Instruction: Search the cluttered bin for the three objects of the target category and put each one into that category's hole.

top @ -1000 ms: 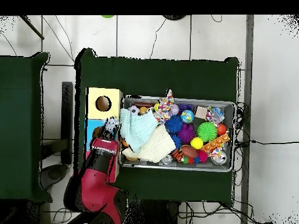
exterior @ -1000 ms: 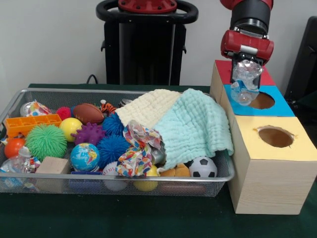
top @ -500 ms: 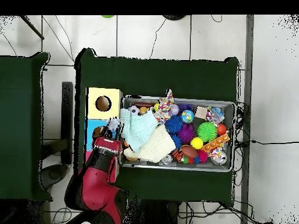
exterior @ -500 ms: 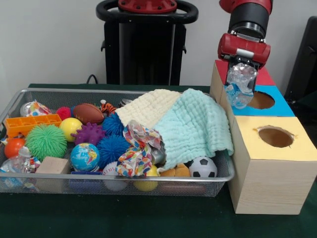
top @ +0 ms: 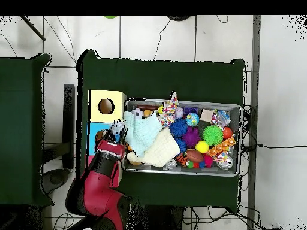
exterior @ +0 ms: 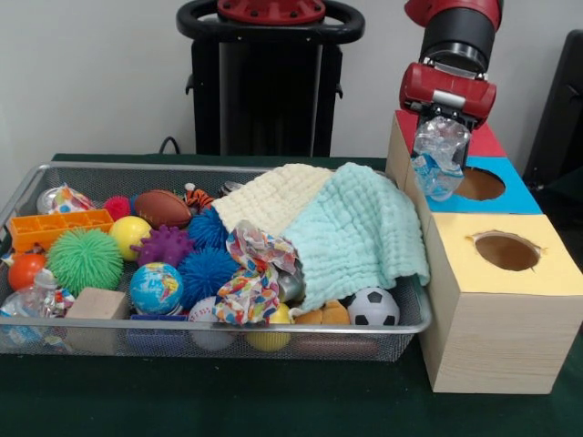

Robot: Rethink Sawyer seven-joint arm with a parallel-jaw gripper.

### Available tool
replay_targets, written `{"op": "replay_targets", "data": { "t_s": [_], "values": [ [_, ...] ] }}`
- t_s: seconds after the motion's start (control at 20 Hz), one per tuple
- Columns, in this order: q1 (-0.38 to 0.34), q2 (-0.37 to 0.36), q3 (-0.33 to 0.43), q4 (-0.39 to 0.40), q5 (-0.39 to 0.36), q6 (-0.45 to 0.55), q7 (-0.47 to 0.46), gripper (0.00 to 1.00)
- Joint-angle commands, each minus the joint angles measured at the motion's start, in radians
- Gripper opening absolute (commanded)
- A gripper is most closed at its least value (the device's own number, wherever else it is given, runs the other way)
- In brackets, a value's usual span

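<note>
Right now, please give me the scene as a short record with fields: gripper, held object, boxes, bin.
gripper: gripper shut on crumpled clear plastic bottle
held object position: at the blue box top's left edge, beside its hole
boxes: red, blue, yellow box in a row
bin: wire bin with balls, cloths, toys

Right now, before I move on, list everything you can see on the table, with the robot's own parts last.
Wire bin: one, grey, left.
Cloths: two, mint and cream, draped at bin's right end.
Spiky balls: four, green, purple, two blue.
Globe ball: one, blue, front.
Soccer ball: one, front right.
Toy football: one, brown, back.
Orange tray: one, left.
Wooden block: one, front left.
Hole boxes: yellow, blue, red tops, right.
Crumpled plastic bottle: one, clear, held beside blue hole.
Pincer: shut on bottle.
</note>
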Motion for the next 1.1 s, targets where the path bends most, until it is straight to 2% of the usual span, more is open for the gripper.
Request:
{"op": "replay_targets", "data": {
  "t_s": [0.05, 1.1],
  "values": [
    [0.105, -0.028, 0.13, 0.034, 0.061, 0.033, 0.16, 0.0],
    [0.2, -0.059, 0.118, 0.081, 0.198, 0.085, 0.129, 0.0]
  ]
}}
